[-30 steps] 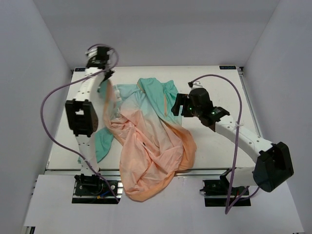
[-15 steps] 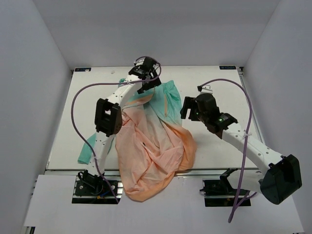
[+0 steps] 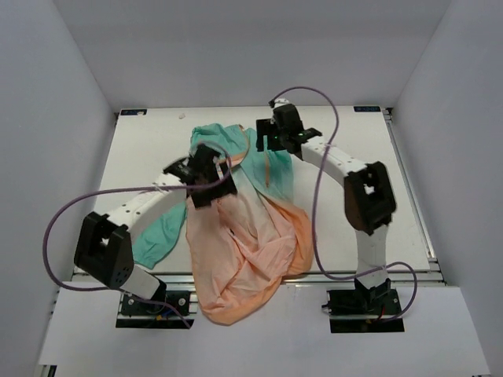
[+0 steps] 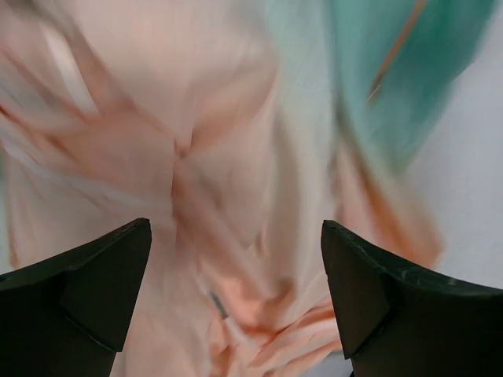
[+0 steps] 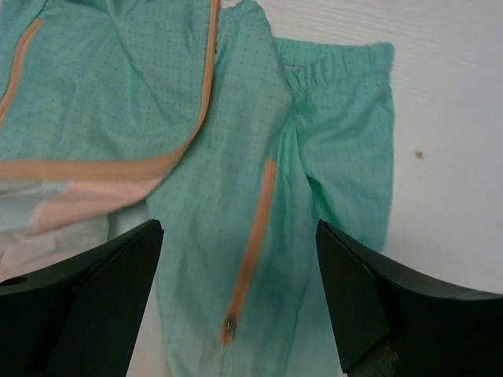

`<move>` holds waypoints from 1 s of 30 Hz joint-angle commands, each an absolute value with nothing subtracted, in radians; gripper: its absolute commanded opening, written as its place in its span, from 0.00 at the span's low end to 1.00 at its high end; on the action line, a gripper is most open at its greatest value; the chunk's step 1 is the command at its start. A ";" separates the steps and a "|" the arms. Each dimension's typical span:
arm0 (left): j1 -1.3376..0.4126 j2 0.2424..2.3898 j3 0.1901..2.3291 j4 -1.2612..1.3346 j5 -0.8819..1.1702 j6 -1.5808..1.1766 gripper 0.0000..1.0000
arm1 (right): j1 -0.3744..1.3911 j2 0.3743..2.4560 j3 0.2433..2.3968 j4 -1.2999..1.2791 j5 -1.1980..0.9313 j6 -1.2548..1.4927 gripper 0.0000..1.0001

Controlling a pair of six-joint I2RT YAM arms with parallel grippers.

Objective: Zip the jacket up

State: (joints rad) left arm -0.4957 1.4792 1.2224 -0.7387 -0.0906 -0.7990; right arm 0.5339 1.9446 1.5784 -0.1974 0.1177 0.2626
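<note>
The jacket (image 3: pixel 244 236) lies crumpled mid-table, teal at the far side, and its peach part hangs over the near edge. My left gripper (image 3: pixel 209 181) hovers open over the peach folds (image 4: pixel 228 157), blurred in the left wrist view, with nothing between the fingers. A small grey metal piece (image 4: pixel 214 303) shows in the folds below. My right gripper (image 3: pixel 271 141) stands open above the teal part (image 5: pixel 236 102). There a short orange zipper strip (image 5: pixel 253 243) ends in a dark pull (image 5: pixel 228 322). An orange-edged front border (image 5: pixel 141 166) runs to the left.
A teal sleeve (image 3: pixel 161 232) trails toward the near left edge of the white table (image 3: pixel 361 133). An elastic teal cuff (image 5: pixel 346 63) lies on bare table (image 5: pixel 456 157). Purple cables loop off both arms. White walls enclose three sides.
My left gripper carried the jacket's edge from the far left to the far middle, opened and swung over the peach middle. The right arm moved from the jacket's right to its teal far part.
</note>
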 commanded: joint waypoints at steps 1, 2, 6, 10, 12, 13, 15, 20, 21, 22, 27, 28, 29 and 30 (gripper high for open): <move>-0.569 1.529 1.033 -0.675 0.083 -0.844 0.98 | 0.517 2.127 1.760 -0.259 0.020 0.224 0.84; -0.593 1.535 1.010 -0.663 0.087 -0.856 0.98 | 0.515 2.173 1.884 -0.311 0.008 0.224 0.83; -0.598 1.577 0.960 -0.611 0.092 -0.862 0.98 | 0.508 2.394 2.107 -0.402 -0.041 0.239 0.81; -0.578 1.686 1.098 -0.684 0.015 -0.818 0.98 | 0.466 2.407 2.047 -0.419 -0.100 0.284 0.65; -0.516 1.777 1.144 -0.748 0.037 -0.795 0.98 | 0.453 2.334 1.943 -0.385 -0.092 0.320 0.61; -0.494 1.807 1.158 -0.762 0.031 -0.787 0.98 | 0.442 2.294 1.789 -0.352 -0.087 0.342 0.57; -0.405 1.888 1.181 -0.781 -0.032 -0.758 0.98 | 0.431 2.185 1.574 -0.295 -0.042 0.366 0.52; -0.192 2.207 1.720 -0.883 -0.161 -0.658 0.98 | 0.428 1.891 1.176 -0.293 0.084 0.503 0.41; -0.190 2.282 1.867 -0.902 -0.176 -0.622 0.98 | 0.429 1.841 1.101 -0.282 0.065 0.521 0.40; -0.192 2.454 2.032 -0.938 -0.167 -0.576 0.98 | 0.433 1.789 0.963 -0.270 0.043 0.538 0.38; -0.213 2.582 2.355 -0.592 0.209 -0.495 0.98 | 0.688 1.453 0.672 -0.331 0.023 0.662 0.39; -0.227 2.548 2.335 -0.513 0.210 -0.502 0.98 | 0.736 1.418 0.635 -0.353 0.011 0.695 0.39; -0.241 2.553 2.353 -0.515 0.206 -0.491 0.98 | 0.779 1.354 0.627 -0.356 0.008 0.728 0.40; -0.268 2.559 2.417 -0.525 0.203 -0.482 0.98 | 0.832 1.326 0.635 -0.380 0.027 0.742 0.41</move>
State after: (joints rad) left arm -0.1898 2.5889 2.3707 -0.6815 0.0902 -0.5369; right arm 0.7307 1.4021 0.6670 -0.2657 0.0284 0.6300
